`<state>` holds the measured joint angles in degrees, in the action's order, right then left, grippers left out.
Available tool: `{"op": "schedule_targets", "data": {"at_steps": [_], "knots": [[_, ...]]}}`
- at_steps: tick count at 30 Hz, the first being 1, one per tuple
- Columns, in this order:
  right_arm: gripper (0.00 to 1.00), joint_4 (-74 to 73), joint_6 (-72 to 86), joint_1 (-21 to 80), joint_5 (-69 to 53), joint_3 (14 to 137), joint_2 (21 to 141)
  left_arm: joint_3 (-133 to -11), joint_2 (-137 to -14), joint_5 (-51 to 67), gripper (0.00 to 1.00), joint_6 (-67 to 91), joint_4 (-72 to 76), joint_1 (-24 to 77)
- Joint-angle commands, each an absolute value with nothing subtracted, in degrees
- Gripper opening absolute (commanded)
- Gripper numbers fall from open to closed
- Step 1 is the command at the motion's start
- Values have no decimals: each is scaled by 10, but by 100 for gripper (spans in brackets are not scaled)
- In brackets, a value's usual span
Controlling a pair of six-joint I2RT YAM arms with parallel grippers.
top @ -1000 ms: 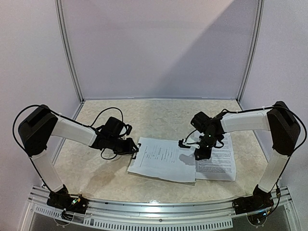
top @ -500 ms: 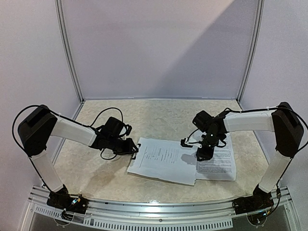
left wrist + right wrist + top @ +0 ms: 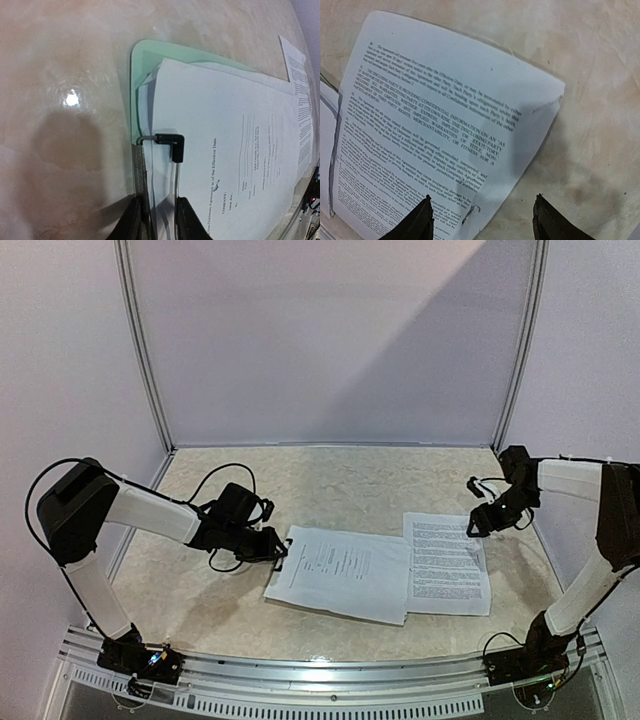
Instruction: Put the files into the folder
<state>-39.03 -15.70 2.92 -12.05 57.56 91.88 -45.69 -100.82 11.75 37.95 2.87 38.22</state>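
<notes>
While the left gripper [image 3: 159, 210] clamps its clip [image 3: 170, 145] end, the folder [image 3: 142, 55] stretches rightward and the right gripper [image 3: 482, 210] gapes empty.

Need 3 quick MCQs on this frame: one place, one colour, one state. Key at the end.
1. Where does the loose white printed paper sheet lie?
A. Flat on the beige marbled table, right of the flat pale mint-green clipboard
B. Left of the clipboard
C. On top of the clipboard's black clip

2. What colour is the clipboard?
A. Red
B. Pale green
C. Black

3. What state is the right hand in?
A. Shut on the sheet
B. Shut on the clip
C. Open, holding nothing

Key:
1 A, the top view shows the sheet flat on the table beside the clipboard's stack.
2 B, its green corner shows past the papers in the left wrist view.
3 C, its fingers stand apart over the sheet's edge and grip nothing.
</notes>
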Motion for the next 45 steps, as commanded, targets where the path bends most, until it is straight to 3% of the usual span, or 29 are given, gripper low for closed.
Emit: {"op": "schedule_targets", "data": {"at_steps": [1, 11, 18, 34, 45], "knots": [[67, -401, -102, -15, -193, 536, 925, -436, -1020, 118, 0, 382, -47, 391], [69, -416, -82, -60, -250, 477, 946, -431, -1017, 118, 0, 382, -46, 391], [69, -426, -80, -60, -394, 488, 990, -427, -1014, 117, 0, 385, -41, 391], [63, -443, -106, -66, -575, 514, 1008, -419, -1010, 114, 0, 386, -41, 391], [60, -432, -103, -66, -537, 521, 1053, -418, -1010, 114, 0, 386, -40, 391]]}}
